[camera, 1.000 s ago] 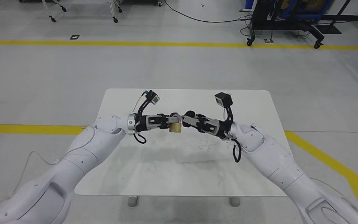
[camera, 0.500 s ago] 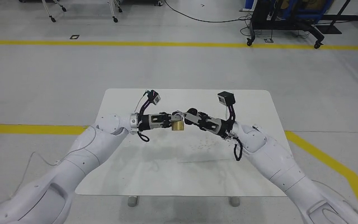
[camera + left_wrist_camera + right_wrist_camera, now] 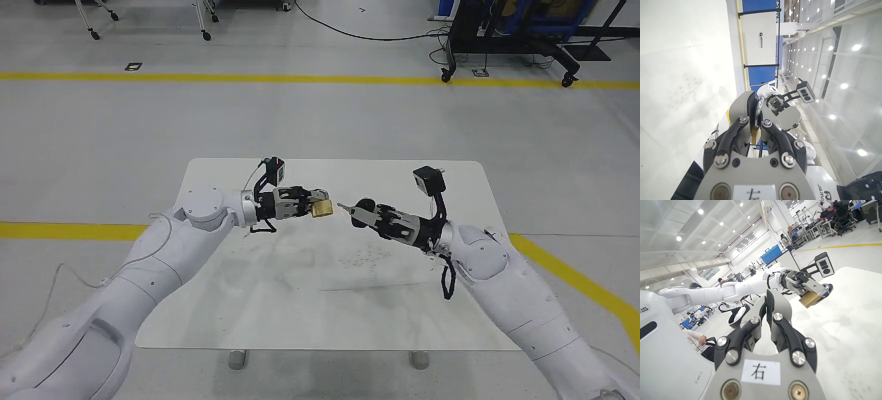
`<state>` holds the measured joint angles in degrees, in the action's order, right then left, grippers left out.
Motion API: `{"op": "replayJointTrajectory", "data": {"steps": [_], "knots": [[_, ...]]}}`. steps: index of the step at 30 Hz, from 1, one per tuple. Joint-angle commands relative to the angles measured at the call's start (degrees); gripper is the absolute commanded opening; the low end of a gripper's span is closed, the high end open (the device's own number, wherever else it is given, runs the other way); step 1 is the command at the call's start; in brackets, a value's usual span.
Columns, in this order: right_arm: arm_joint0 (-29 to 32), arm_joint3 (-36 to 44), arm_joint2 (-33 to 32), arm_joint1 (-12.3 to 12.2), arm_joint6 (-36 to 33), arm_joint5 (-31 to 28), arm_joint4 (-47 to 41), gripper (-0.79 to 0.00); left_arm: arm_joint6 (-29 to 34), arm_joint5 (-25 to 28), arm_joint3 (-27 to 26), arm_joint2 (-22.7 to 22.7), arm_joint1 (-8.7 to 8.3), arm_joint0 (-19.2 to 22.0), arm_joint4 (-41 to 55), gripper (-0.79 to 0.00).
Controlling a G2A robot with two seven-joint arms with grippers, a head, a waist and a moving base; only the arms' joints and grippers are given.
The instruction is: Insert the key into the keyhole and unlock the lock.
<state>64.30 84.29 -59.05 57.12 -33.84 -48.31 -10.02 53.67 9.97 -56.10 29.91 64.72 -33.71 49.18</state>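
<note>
While left gripper [image 3: 303, 204] clamps lock [image 3: 321, 208] by shackle, right gripper [image 3: 360, 212], closed on key [image 3: 346, 208], sits near lock; key points lockward, not touching.

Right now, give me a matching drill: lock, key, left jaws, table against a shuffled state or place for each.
1 lock
2 key
3 left jaws
4 table

A white, under the lock
B shut on the shackle
C brass, held above the table
D in the right jaws, tip short of the lock

Pairs: 1-C, 2-D, 3-B, 4-A
</note>
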Motion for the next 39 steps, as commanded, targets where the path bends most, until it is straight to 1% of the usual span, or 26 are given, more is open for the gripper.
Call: {"op": "replayJointTrajectory", "data": {"steps": [1,3,4,5,6,7,8,10,11,13,14,17,19,20,23,25,27,35,38,39], "knots": [[0.0,0.0,0.0,0.0,0.0,0.0,0.0,-0.785,0.0,0.0,0.0,0.0,0.0,0.0,0.0,-0.785],[0.0,0.0,0.0,0.0,0.0,0.0,0.0,-0.785,-0.4,-0.1,0.0,0.0,0.0,-0.2,-0.1,-0.785],[0.3,-0.1,0.2,0.1,0.3,0.5,-0.5,-0.785,-2.3,-0.5,0.2,0.1,-0.06,-0.5,-1.6,-0.785],[1.1,0.2,2.2,0.4,0.0,1.9,-3.9,-0.785,-3.7,-1.6,-0.1,0.1,-0.08,-0.6,-3.3,-0.785],[0.9,-0.1,4.3,0.9,-2.2,2.1,-8.9,-0.785,-3.9,-2.5,-0.9,0.2,-0.04,-0.8,-3.6,-0.785],[-0.2,-2.3,5.5,1.2,-4.4,2.8,-13.2,-0.785,-3.7,-3.7,-1.3,0.5,-0.02,-0.7,-3.8,-0.785],[-2.1,-5.1,5.5,1.4,-5.6,3.5,-13.5,-0.785,-4.1,-5.4,-1.6,0.4,0.03,-0.5,-4.8,-0.785],[-4.4,-7.8,5.2,1.7,-5.7,2.1,-10.4,-0.785,-4.7,-10.2,-2.4,0.1,0.31,0.0,-6.2,-0.785],[-4.9,-8.1,4.8,1.7,-6.0,1.0,-8.2,-0.785,-4.5,-13.8,-2.6,-0.2,0.54,0.3,-6.3,-0.785],[-6.0,-7.7,3.8,1.2,-9.1,0.1,-1.0,-0.785,-3.1,-20.3,-2.6,-0.6,1.14,1.0,-5.1,-0.785],[-6.1,-6.9,2.9,0.8,-10.1,-0.5,2.4,-0.785,-1.6,-24.8,-2.2,-1.1,1.53,1.5,-4.4,-0.785],[-4.8,-3.0,-0.1,-0.5,-13.7,-3.2,13.1,-0.785,0.8,-32.4,-0.8,-1.9,2.82,3.0,-2.5,-0.785],[-3.0,0.9,-2.6,-1.5,-15.1,-5.2,21.6,-0.785,2.1,-34.9,0.0,-2.0,3.76,3.8,-0.4,-0.785],[-1.6,2.8,-4.0,-1.9,-14.7,-5.4,25.6,-0.785,2.5,-36.2,0.2,-2.4,4.23,4.2,-0.3,-0.785],[3.0,8.7,-7.6,-2.7,-11.1,-3.5,35.5,-0.785,0.8,-37.8,1.4,-3.1,5.42,5.3,-1.4,-0.785],[5.8,12.6,-9.8,-3.0,-8.6,-1.2,41.0,-0.785,-2.2,-39.2,2.6,-4.2,6.03,6.0,-4.6,-0.785],[9.0,16.8,-11.0,-3.3,-6.7,0.3,44.6,-0.785,-2.2,-39.2,2.6,-4.2,6.03,6.0,-4.6,-0.785],[9.5,17.5,-11.2,-3.4,-6.6,0.4,45.1,-0.785,-2.2,-39.2,2.6,-4.2,6.03,6.0,-4.6,-0.785],[9.5,17.5,-11.2,-3.4,-6.6,0.4,45.1,-0.785,-2.4,-37.4,2.6,-2.9,6.1,4.5,-2.3,-0.785],[9.7,17.9,-11.4,-3.3,-5.4,1.3,46.0,-0.785,-1.5,-36.9,2.9,-2.3,6.23,3.8,-0.8,-0.785]]}}
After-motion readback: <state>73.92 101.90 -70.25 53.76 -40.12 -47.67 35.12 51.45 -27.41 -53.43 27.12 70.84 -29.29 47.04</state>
